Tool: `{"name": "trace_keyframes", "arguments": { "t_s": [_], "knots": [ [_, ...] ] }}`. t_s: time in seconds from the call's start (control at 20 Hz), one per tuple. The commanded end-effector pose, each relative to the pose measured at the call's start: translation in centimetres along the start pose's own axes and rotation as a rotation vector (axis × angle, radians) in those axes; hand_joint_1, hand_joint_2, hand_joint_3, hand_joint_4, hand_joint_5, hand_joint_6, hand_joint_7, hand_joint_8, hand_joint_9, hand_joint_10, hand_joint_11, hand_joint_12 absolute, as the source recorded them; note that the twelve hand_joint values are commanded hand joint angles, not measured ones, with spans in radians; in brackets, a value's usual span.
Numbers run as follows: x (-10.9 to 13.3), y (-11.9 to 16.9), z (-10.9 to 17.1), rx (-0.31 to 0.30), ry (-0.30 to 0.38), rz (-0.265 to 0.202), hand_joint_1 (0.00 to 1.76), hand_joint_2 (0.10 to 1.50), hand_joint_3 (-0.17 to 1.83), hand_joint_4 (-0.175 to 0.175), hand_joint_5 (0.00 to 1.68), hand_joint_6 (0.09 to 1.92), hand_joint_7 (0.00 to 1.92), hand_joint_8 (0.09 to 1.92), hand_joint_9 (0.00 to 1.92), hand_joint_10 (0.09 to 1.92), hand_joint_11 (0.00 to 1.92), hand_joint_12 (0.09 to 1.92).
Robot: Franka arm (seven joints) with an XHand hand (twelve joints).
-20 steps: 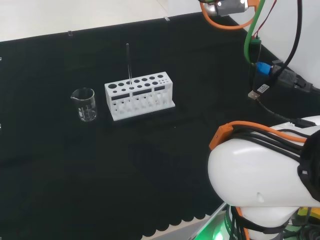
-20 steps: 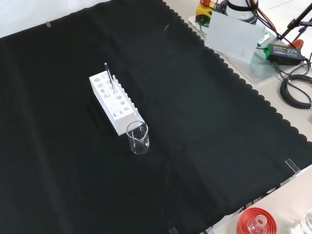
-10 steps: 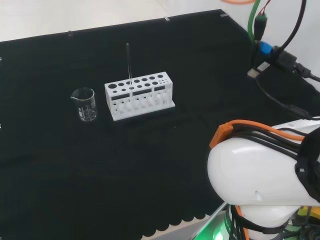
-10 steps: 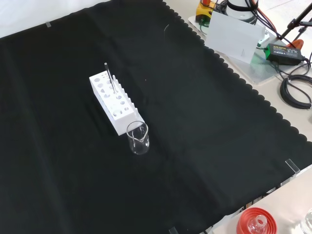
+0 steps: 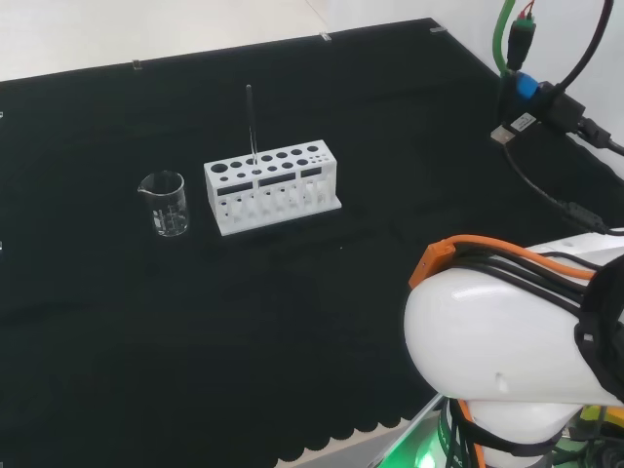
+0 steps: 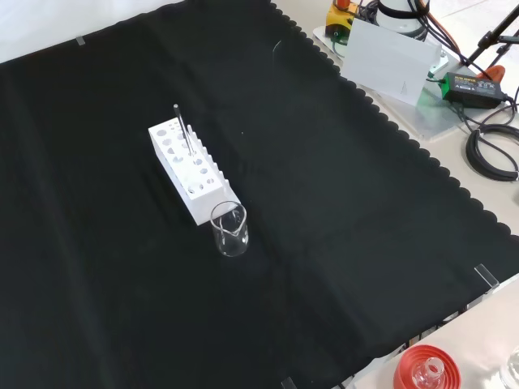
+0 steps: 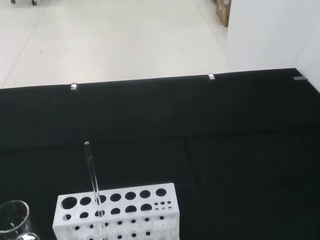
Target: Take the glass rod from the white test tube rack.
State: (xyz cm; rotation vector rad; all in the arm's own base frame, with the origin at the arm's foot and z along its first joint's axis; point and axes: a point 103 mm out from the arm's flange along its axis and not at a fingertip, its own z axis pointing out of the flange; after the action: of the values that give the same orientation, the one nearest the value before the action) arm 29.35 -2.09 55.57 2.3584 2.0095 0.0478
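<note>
Black cloth over the surface [image 6: 340,211], pale floor beyond its far edge in the wrist view. Near the middle of the cloth, a white rack [image 5: 271,186] with rows of round holes. Upright in one of those holes, the glass rod [image 5: 251,122], leaning very slightly and rising well above the rack top; in the front view the same rod [image 6: 183,128] toward the rack's [image 6: 189,168] farther end. Just beside the rack, not touching, a clear beaker [image 5: 164,203], to the left in the head view and nearer the camera in the front view [image 6: 229,229]. At the right of the head view, the arm's big white link [image 5: 507,351] with orange cables. Cannot tell whether the hand is open or closed.

Judged an early approach, with the rod untouched. Best to come down over the rod's free upper length, well clear of the rack top, and pinch from the sides. Then lift straight along the rod's own axis, so as not to lever it against the hole rim or tip the rack. Worth keeping clear of the beaker.
</note>
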Motion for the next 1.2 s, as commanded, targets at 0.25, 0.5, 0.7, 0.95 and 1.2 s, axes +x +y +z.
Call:
{"name": "trace_keyframes", "arguments": {
  "t_s": [0.25,0.5,0.7,0.95,1.2],
  "knots": [
    [1.0,0.0,-0.8,0.003,-0.021,-0.022,0.42,0.91,-0.10,0.069,0.01,0.09,0.00,0.25,0.12,0.60,0.00,1.45],
    [2.4,0.7,-0.7,0.008,-0.022,-0.056,0.43,0.91,-0.10,0.065,0.02,0.09,0.00,0.35,0.01,0.93,0.02,1.51],
    [3.2,1.5,-0.4,0.010,-0.014,-0.076,0.45,0.91,-0.11,0.060,0.05,0.09,0.00,0.43,0.02,0.95,0.03,1.51],
    [4.1,3.0,0.4,0.023,-0.003,-0.094,0.46,0.91,-0.11,0.055,0.07,0.09,0.00,0.50,0.05,0.96,0.05,1.50],
    [5.1,4.5,1.2,0.035,-0.003,-0.117,0.46,0.91,-0.11,0.055,0.08,0.09,0.00,0.54,0.06,0.96,0.07,1.50]
  ]
}}
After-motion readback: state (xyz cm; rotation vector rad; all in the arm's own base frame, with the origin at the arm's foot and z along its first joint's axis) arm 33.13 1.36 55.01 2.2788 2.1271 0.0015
